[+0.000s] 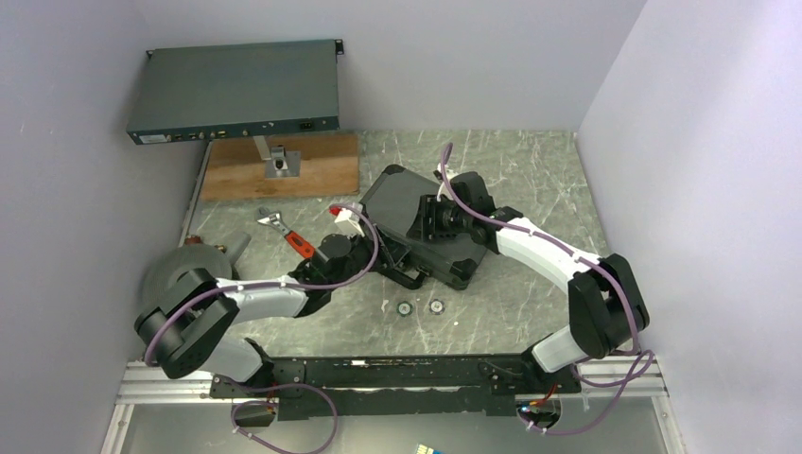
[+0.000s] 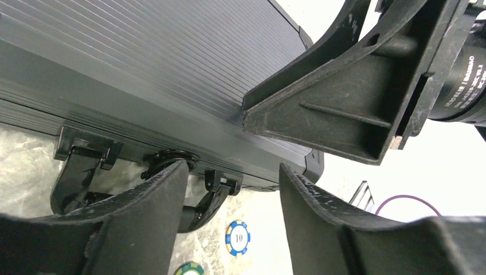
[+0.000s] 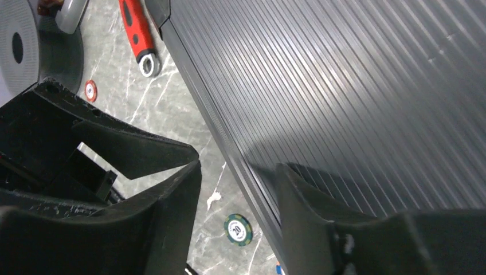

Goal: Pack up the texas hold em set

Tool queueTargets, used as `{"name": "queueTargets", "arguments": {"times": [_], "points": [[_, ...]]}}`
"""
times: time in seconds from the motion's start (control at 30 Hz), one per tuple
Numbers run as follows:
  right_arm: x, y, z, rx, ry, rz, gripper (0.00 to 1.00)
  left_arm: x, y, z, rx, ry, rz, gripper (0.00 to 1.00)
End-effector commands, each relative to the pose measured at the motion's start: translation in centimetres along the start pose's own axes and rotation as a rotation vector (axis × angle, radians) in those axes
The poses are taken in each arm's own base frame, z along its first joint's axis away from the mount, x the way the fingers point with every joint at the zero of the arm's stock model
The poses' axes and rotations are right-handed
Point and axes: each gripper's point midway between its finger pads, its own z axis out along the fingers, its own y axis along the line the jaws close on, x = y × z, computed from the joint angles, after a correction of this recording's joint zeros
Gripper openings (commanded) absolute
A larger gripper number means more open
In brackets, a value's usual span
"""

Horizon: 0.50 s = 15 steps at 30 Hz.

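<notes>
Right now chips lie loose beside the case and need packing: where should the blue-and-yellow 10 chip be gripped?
By its rim, from straight above: the 10 chip lies flat on the table, so only opposite edges give the jaws purchase.

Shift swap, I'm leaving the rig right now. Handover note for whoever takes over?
Left gripper: open, empty, at the handle edge of the case.
Right gripper: open, empty, over the ribbed lid.
Case: mid-table, lid down; can't tell if the latches are fastened.
Done: lid is down.
Left: a chip and a second chip lie in front of the case, and a red chip lies near the wrench. They likely have to go in before latching.
</notes>
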Motion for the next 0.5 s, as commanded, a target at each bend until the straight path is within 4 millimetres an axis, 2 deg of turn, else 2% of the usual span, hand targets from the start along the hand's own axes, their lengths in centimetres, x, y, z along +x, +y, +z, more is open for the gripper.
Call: {"name": "queueTargets", "arguments": {"times": [0.0, 0.07, 0.1, 0.27, 0.33, 0.47], "points": [[4.3, -3.8, -0.7, 0.158, 0.165, 0.015, 0.62, -1.0, -0.3, -0.9, 0.002, -0.034, 0.082, 0.71], [3.6, -3.3, -1.0, 0.147, 0.145, 0.001, 0.7, -1.5, -0.4, -1.4, 0.008, -0.06, 0.087, 0.97], [3.2, -3.1, -1.1, 0.144, 0.133, -0.006, 0.72, -1.5, -0.2, -1.8, 0.009, -0.07, 0.091, 0.99], [1.0, -2.1, -2.3, 0.142, 0.073, -0.041, 0.85, -2.4, -0.5, -3.0, -0.007, -0.087, 0.13, 1.0], [0.1, -1.8, -2.8, 0.146, 0.045, -0.052, 0.99, -2.9, -0.5, -3.6, -0.011, -0.101, 0.148, 1.0], [-1.4, -1.3, -3.7, 0.156, -0.01, -0.075, 1.0, -3.7, -0.4, -5.1, -0.048, -0.114, 0.189, 1.0]]}}
